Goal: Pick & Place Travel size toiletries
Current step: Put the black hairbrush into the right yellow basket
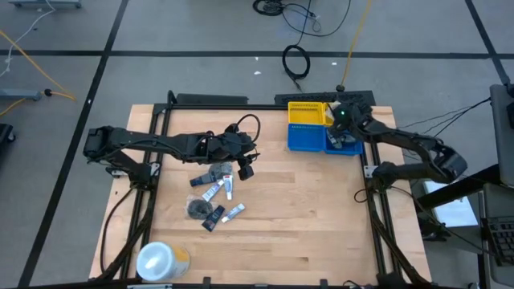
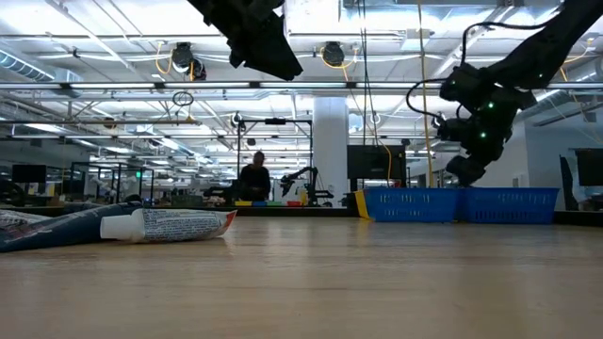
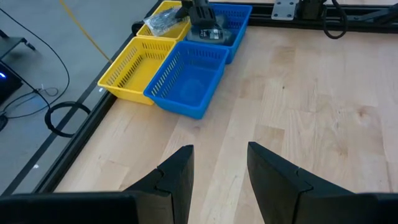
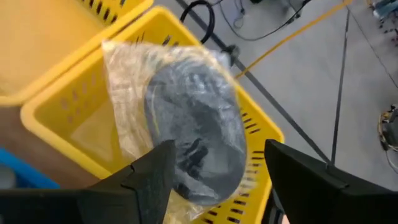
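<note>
Several travel size toiletries (image 1: 215, 194) lie on the wooden table near its middle: small white tubes, dark flat pieces and a navy tube (image 1: 213, 218). The low view shows a white tube (image 2: 170, 224) lying flat. My left gripper (image 1: 245, 167) (image 3: 219, 149) hovers open just beyond them, holding nothing. My right gripper (image 1: 333, 120) (image 4: 217, 149) is at the far right, over a yellow basket (image 4: 56, 130). Its fingers stand wide apart on either side of a dark grey round piece in clear wrap (image 4: 193, 130) (image 3: 163, 18), which is at the basket's rim. My right gripper points slanting down over the yellow basket, with the wrapped round piece between its fingertips. The wrap's edge (image 4: 134, 155) runs behind one finger, while a strip of yellow shows beside the other finger (image 4: 292, 180). Whether either finger touches the piece, I cannot tell.
Two yellow baskets (image 3: 134, 68) and two blue ones (image 3: 189, 81) stand side by side at the table's far right. The farther blue one (image 1: 345, 143) holds items. A large white-and-yellow roll (image 1: 161, 258) stands at the near left corner. Bare wood lies between the toiletries and the baskets.
</note>
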`<state>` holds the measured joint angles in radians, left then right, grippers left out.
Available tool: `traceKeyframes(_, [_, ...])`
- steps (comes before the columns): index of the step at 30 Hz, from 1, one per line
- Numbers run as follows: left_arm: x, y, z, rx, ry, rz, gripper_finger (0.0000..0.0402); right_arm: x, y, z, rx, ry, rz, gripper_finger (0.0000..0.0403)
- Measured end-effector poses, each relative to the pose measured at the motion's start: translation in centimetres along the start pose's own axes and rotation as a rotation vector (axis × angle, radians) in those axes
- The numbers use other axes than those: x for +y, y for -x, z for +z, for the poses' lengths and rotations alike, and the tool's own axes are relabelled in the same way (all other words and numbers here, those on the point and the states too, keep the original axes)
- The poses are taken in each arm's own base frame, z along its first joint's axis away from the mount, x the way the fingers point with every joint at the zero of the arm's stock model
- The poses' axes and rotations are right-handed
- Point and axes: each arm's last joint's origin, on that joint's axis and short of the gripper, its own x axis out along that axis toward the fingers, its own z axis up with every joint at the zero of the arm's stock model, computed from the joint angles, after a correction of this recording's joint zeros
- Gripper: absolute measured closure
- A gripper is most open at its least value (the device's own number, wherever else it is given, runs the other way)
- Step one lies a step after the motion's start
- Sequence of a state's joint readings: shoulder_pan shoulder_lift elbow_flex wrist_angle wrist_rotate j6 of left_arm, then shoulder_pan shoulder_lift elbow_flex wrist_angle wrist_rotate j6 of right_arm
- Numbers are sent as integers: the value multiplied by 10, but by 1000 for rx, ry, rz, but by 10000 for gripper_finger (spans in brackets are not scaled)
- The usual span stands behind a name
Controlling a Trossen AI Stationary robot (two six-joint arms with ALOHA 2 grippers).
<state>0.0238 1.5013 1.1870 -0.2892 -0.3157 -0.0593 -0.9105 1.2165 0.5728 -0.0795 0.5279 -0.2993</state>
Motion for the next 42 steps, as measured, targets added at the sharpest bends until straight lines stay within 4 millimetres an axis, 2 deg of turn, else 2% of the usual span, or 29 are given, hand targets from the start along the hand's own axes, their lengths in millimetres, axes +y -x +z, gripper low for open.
traceKeyframes(9, [0,0,0,-1,2,0,252,1,-9,5,2,5,-134,218])
traceKeyframes(14, [0,0,0,-1,2,-1,252,0,-9,5,-5,-3,-132,237])
traceKeyframes(18, [0,0,0,-1,2,-1,252,5,-9,-1,37,25,-37,240])
traceKeyframes(25, [0,0,0,-1,2,-1,252,5,-10,-3,52,22,-53,241])
traceKeyframes(30, [0,0,0,-1,2,-1,252,9,-10,-2,24,14,71,241])
traceKeyframes(32, [0,0,0,-1,2,-1,252,8,-9,-1,21,40,23,241])
traceKeyframes(36, [0,0,0,-1,-1,-1,252,-1,-6,7,-13,-22,-158,241])
traceKeyframes(42, [0,0,0,2,-2,0,252,-7,6,13,-116,-58,-96,241])
